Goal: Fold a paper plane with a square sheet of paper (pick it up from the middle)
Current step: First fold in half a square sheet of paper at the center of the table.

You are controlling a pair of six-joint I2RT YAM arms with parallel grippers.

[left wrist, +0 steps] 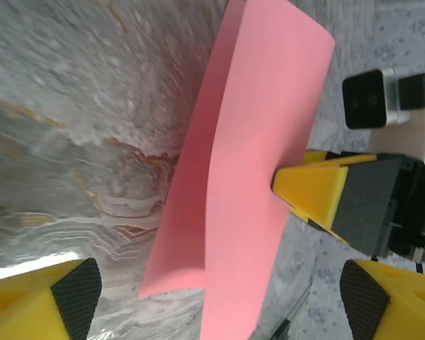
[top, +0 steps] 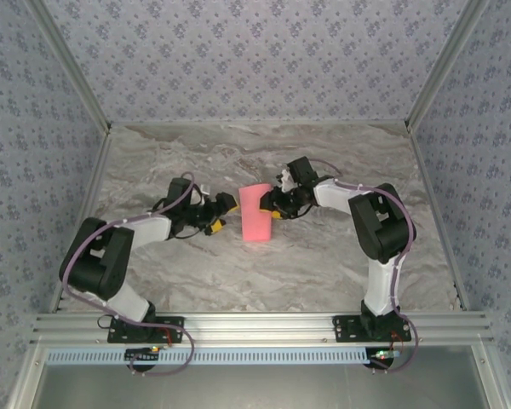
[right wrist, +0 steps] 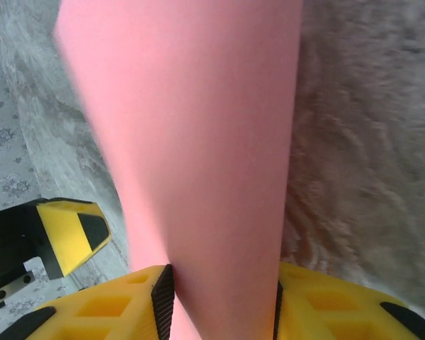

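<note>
Both arm bases sit bolted at the near edge of the table [top: 324, 264], the left arm reaching in from the left and the right arm from the right. They meet around mid-table, on either side of the sheet [top: 255, 213].

The left gripper [top: 224, 213] is just left of the sheet with its jaws spread wide. In the left wrist view its two fingers [left wrist: 71, 297] stand far apart at the near corners, and the sheet [left wrist: 255, 177] runs between them without touching either pad.

The right gripper [top: 272, 204] is at the sheet's right edge and pinches it. In the right wrist view the sheet [right wrist: 198, 142] rises from between the two pads [right wrist: 163, 297], and both pads press against it. The left wrist view shows one yellow right finger [left wrist: 312, 191] against the sheet's edge.

The sheet is salmon pink and bent along a lengthwise fold into two flaps, with its long side running near to far. I cannot tell whether its lower flap rests on the table.

Beyond it the marbled table runs on to the patterned far wall [top: 238, 60].
</note>
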